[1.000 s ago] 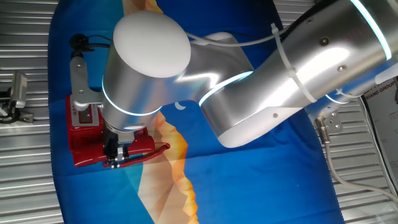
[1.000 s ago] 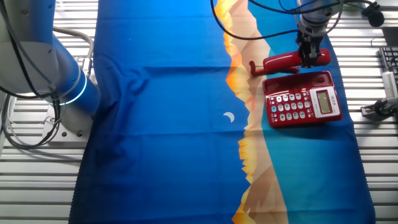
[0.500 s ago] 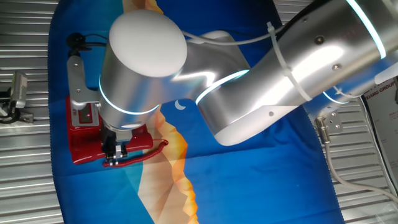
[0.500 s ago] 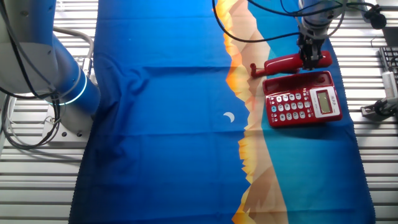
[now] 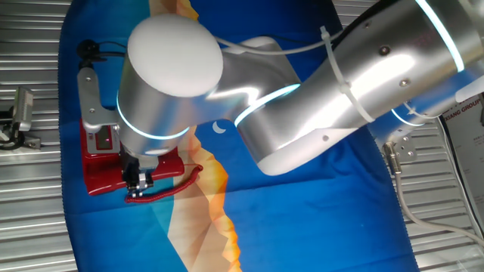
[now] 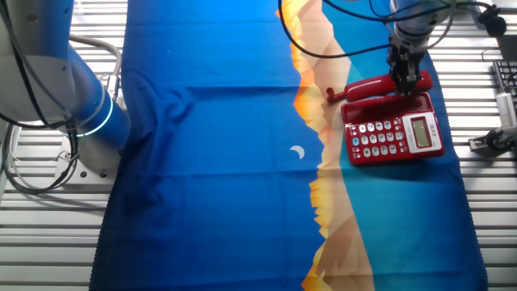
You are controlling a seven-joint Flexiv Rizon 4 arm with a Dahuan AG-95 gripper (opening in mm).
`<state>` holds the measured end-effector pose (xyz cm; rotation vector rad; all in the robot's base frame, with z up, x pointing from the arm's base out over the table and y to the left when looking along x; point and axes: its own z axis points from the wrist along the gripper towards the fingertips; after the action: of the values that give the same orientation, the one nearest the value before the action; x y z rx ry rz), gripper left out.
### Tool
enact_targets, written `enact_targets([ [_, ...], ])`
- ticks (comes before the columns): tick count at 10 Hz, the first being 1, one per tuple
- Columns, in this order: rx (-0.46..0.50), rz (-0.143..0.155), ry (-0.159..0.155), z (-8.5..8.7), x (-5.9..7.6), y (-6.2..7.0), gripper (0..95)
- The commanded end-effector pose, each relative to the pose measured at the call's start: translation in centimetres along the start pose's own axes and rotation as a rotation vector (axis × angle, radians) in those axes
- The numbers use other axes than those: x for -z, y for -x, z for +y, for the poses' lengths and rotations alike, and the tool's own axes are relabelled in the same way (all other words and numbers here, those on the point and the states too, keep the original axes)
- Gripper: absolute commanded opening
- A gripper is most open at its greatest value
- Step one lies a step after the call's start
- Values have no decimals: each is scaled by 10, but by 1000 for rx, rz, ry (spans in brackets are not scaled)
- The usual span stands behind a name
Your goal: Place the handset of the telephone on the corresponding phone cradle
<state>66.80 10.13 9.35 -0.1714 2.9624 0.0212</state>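
Note:
The red handset (image 6: 373, 87) is held level by my gripper (image 6: 401, 79), which is shut on its right half. It hangs just over the far strip of the red telephone (image 6: 393, 132), where the cradle (image 6: 426, 100) runs above the keypad and screen. In one fixed view the handset (image 5: 172, 183) shows as a red bar below the arm, with the gripper (image 5: 139, 182) closed on it at the phone's near edge (image 5: 102, 175). The big arm joint hides most of the phone there. A red cord is visible.
The phone sits on a blue and orange cloth (image 6: 226, 162) over a slatted metal table (image 6: 48, 234). The arm base (image 6: 48, 73) stands at the left. A metal clamp (image 5: 19, 113) and other fixtures (image 6: 493, 139) lie off the cloth's edges.
My gripper has carried the handset a little nearer the phone base, so that it now overlaps the phone's far edge. The phone has not moved.

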Motion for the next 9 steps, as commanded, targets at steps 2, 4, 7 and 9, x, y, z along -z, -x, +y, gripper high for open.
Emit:
enact_targets([
  [2,2,0,-1,-2,0,-1,0],
  [4,2,0,-1,-6,1,-1,0],
  [7,0,-1,-2,-10,0,-1,0],
  [9,-3,-3,-4,-12,0,-2,0],
])
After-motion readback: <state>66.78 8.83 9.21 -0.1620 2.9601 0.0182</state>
